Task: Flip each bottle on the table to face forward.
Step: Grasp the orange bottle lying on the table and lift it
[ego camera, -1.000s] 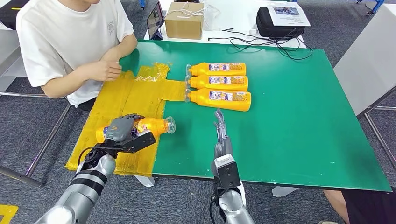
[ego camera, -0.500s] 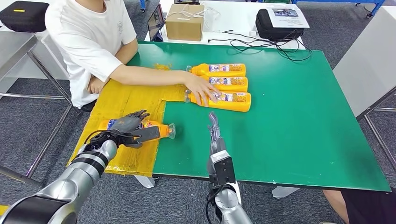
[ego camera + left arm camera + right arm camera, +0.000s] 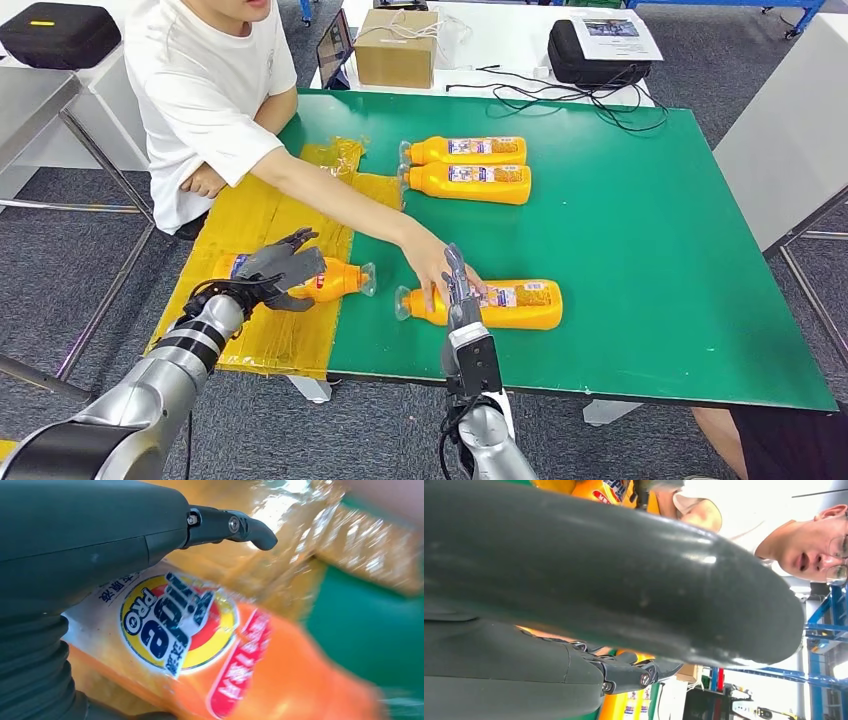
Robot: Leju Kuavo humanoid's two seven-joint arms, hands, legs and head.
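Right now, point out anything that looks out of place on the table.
One bottle lies apart from the row of two, near the front edge, with a person's hand on its neck end. The yellow sheet is crumpled and hangs past the table's left edge.

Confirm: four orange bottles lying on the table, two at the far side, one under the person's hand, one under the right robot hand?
One error: the fourth bottle lies under the left robot hand on the yellow sheet, as the head view shows. The right robot hand hovers by the person's hand and the near bottle. The far two bottles are correct.
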